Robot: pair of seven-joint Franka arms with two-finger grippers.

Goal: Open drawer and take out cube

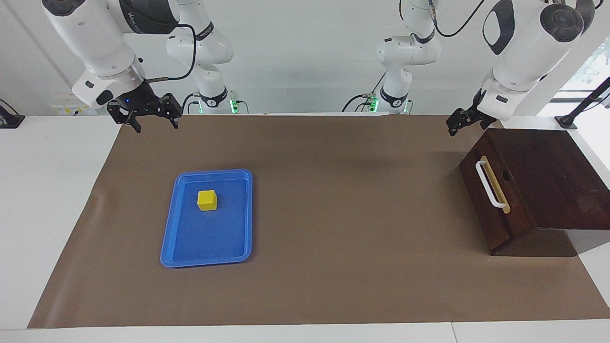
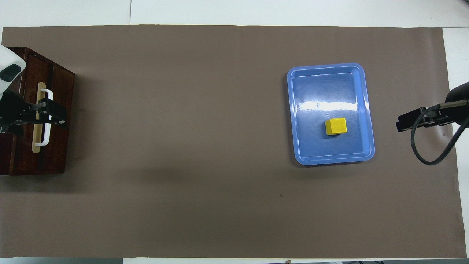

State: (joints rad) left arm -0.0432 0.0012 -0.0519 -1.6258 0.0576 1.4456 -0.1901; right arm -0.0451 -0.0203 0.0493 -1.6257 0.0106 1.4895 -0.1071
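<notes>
Resting inside a blue tray point(image 1: 206, 247), the cube point(image 1: 207, 200) is found on the tray's floor, in the half nearer to the robots, toward the right arm's end of the table point(image 1: 333, 238). No tool is in contact with it. The tray lies flat on a brown mat point(image 1: 343, 267) that covers most of the table.

The drawer point(image 1: 486, 195) is seen shut in a dark wooden cabinet point(image 1: 548, 181) at the left arm's end of the table. Its white bar handle point(image 1: 490, 184) is untouched, with a tan strip just beside it.

The left tool point(image 1: 457, 125) is held raised over the mat, high up and in line with the middle of the drawer's handle. Its fingers are parted and nothing is gripped between them. In the overhead view the left tool point(image 2: 55, 114) is shown covering the middle of the handle, yet the facing view shows it well above and apart from it.

The right tool point(image 1: 152, 125) is held up over the mat's edge at the right arm's end, clear of the tray. Its fingers are spread wide, and nothing is carried.
</notes>
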